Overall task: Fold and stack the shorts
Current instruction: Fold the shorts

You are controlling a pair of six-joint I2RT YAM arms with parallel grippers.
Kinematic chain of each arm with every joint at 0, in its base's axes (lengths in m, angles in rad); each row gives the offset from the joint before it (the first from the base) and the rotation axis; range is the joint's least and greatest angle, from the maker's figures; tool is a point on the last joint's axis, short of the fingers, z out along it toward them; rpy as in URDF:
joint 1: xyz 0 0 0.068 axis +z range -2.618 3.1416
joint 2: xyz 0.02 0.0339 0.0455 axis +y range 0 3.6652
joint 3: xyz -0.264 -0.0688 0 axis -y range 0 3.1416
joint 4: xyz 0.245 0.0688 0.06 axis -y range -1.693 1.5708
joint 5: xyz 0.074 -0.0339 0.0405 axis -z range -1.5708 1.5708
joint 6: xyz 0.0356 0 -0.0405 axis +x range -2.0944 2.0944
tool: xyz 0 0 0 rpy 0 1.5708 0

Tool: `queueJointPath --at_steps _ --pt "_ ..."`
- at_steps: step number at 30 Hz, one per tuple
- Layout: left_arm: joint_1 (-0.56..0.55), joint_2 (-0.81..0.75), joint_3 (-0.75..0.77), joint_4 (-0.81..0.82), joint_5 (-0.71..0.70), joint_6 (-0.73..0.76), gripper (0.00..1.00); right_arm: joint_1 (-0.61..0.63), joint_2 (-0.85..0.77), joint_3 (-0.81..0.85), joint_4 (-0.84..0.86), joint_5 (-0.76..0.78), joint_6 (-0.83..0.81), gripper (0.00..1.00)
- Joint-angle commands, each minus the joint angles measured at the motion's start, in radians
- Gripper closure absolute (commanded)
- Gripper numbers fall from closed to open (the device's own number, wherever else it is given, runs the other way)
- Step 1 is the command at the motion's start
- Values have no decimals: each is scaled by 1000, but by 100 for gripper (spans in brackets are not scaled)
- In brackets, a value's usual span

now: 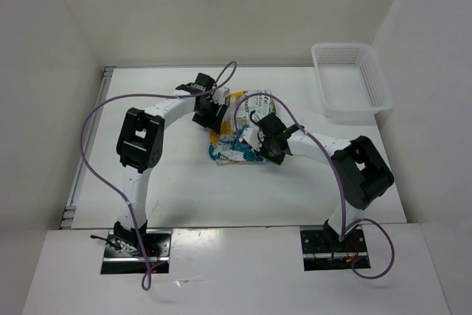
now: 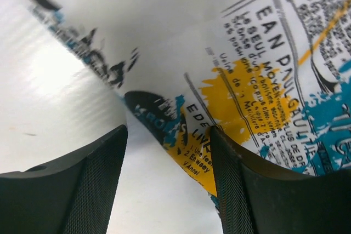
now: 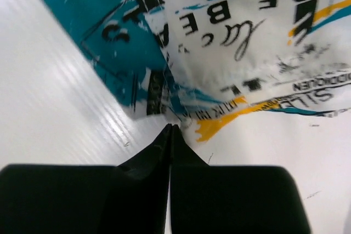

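Note:
The shorts [image 1: 233, 147] lie bunched in the middle of the table, white with teal, yellow and black print. My left gripper [image 1: 212, 117] hangs over their far left part. In the left wrist view it [image 2: 169, 135] is open, and a yellow and teal edge of the shorts [image 2: 258, 69] runs between the fingers against the right finger [image 2: 230, 179]. My right gripper [image 1: 262, 145] is over their right side. In the right wrist view it [image 3: 171, 127] is shut, tips at the frayed edge of the shorts [image 3: 236, 36], with no cloth seen between the jaws.
A white plastic mesh basket [image 1: 350, 79] stands at the back right of the table. White walls enclose the table on the left, back and right. Purple cables loop off both arms above the shorts.

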State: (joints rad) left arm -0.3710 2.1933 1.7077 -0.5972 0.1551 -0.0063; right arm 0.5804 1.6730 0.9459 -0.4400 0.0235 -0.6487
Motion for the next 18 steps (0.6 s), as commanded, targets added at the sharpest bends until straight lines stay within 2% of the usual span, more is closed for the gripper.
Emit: queueJointPath --at_steps 1,5,9,11,14,16,17,18 --pt "40 51 24 13 -71 6 30 9 -61 93 -77 -109 12 100" --pt "49 62 58 -6 -71 6 30 9 -82 139 -95 -163 53 100" --pt "49 39 67 -33 24 6 30 9 -122 220 -115 -145 63 99" --pt "49 -7 29 -33 91 6 29 9 -147 258 -115 -131 87 88" --pt "49 -82 -5 -33 156 6 28 -19 -193 301 -115 -120 119 85" --pt "49 -136 -16 -33 204 6 27 -71 -217 349 -115 -105 135 83" --pt "49 -156 -16 -33 215 6 24 -97 -226 364 -115 -105 135 80" --pt "49 -176 -16 -33 234 6 20 -159 -240 376 -115 -84 135 72"
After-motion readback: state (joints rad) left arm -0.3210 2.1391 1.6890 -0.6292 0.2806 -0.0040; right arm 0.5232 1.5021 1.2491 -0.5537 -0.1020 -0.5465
